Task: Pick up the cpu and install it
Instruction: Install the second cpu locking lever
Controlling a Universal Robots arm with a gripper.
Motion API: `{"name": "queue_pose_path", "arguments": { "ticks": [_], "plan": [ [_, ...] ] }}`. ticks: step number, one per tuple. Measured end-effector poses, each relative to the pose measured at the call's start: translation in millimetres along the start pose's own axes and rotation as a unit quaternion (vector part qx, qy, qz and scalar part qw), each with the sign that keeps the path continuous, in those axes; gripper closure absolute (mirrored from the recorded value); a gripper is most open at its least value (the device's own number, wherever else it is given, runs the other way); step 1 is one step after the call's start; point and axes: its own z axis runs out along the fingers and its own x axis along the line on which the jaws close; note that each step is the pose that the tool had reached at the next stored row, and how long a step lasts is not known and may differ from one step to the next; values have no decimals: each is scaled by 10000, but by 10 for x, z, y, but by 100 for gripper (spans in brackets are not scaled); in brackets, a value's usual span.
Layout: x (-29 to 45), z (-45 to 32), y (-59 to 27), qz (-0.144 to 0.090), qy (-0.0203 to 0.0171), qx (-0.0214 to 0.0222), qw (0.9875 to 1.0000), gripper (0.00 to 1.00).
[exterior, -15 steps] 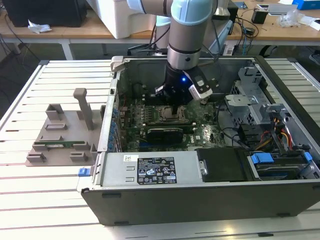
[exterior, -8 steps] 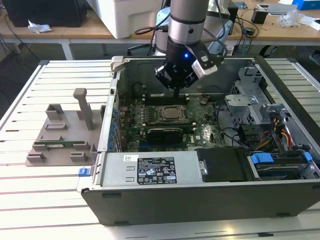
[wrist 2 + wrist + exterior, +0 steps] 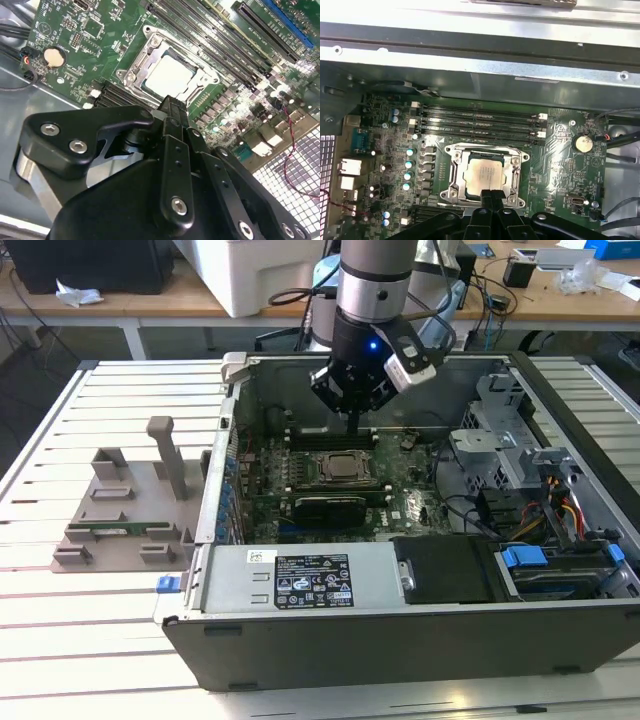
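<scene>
A: Entry, working across the exterior view from its left. Grey-brown plastic tray (image 3: 125, 515) with upright posts sits on the slatted table (image 3: 60, 640), beside the open computer case (image 3: 400, 635). A green memory stick (image 3: 110, 532) lies in the tray's front slot.

B: And the arm?

A: The gripper (image 3: 352, 422) hangs inside the case, above the motherboard (image 3: 300, 490), just over the CPU socket (image 3: 340, 468). In both wrist views the fingers (image 3: 172, 112) come together to a single narrow tip with nothing between them, so I log the claw as closed and empty.

B: The cpu itself?

A: The cpu (image 3: 483, 175) lies inside the socket frame (image 3: 454, 172), silver top plate up. Its near edge is hidden by the fingertips (image 3: 491, 196), but they sit above it without touching.

B: Seated properly?

A: It looks square to the frame, though the view is too coarse to confirm it sits flat on the contacts.

B: Risks?

A: Judgement only: if the chip rests slightly tilted, any downward push from the closed tip could bend socket contacts. A sideways nudge could also shift it off its keys. The memory slots (image 3: 480, 125) stand close beside the socket, so a drifting finger could catch them.
</scene>
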Motion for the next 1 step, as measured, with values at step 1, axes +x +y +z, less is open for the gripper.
{"name": "queue_pose_path", "arguments": {
  "ticks": [1],
  "plan": [
    [0,0,0,0,0,0,10000,89]
  ]
}}
